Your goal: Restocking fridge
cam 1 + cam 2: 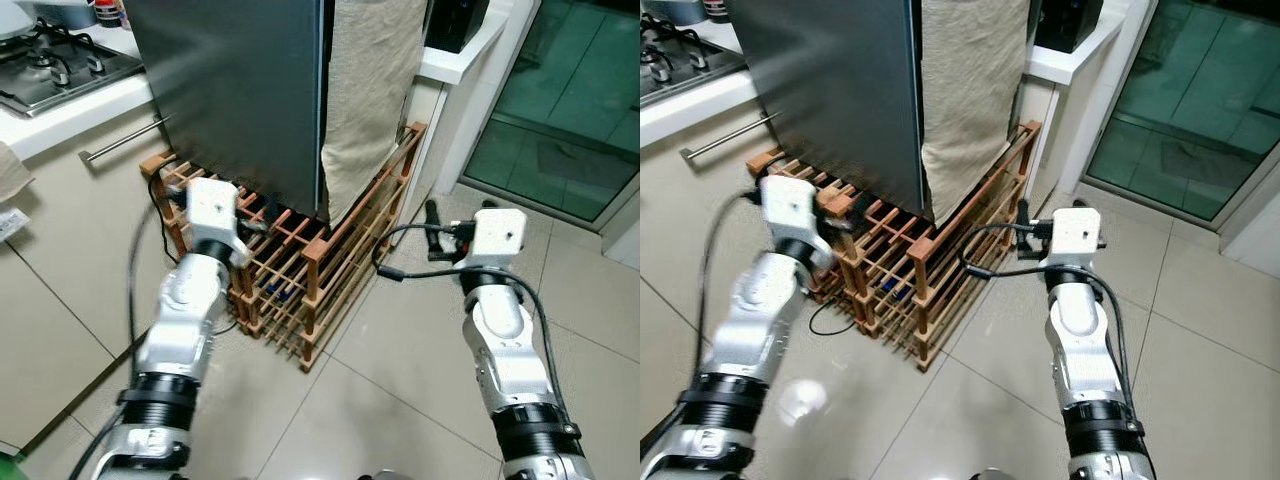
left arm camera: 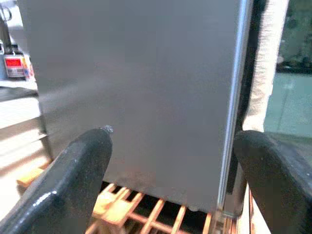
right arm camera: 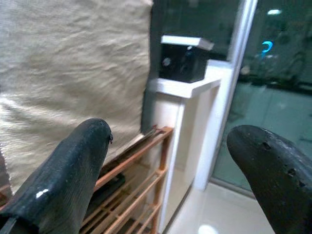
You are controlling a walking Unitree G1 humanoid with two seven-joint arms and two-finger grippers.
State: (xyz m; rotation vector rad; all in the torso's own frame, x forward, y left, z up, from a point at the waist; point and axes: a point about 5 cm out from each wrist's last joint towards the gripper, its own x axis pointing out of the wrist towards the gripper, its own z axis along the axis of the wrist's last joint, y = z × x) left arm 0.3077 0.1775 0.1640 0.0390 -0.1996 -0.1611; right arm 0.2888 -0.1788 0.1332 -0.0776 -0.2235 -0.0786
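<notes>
A grey steel fridge (image 1: 240,90) stands shut on a wooden slatted rack (image 1: 320,285). A beige cloth (image 1: 370,90) hangs down its right side. My left gripper (image 1: 258,216) is raised low in front of the fridge door, just above the rack; the left wrist view shows it open (image 2: 173,139) with the door's right edge between its fingers and nothing held. To the right of the rack my right gripper (image 1: 434,228) is held over the floor, open (image 3: 168,134) and empty, facing the cloth and the rack's end.
A white counter with a gas hob (image 1: 50,65) and a drawer handle (image 1: 120,140) lies to the left. Right of the fridge are a white ledge with a black box (image 3: 183,61) and a glass sliding door (image 1: 570,110). Pale floor tiles (image 1: 400,380) stretch in front.
</notes>
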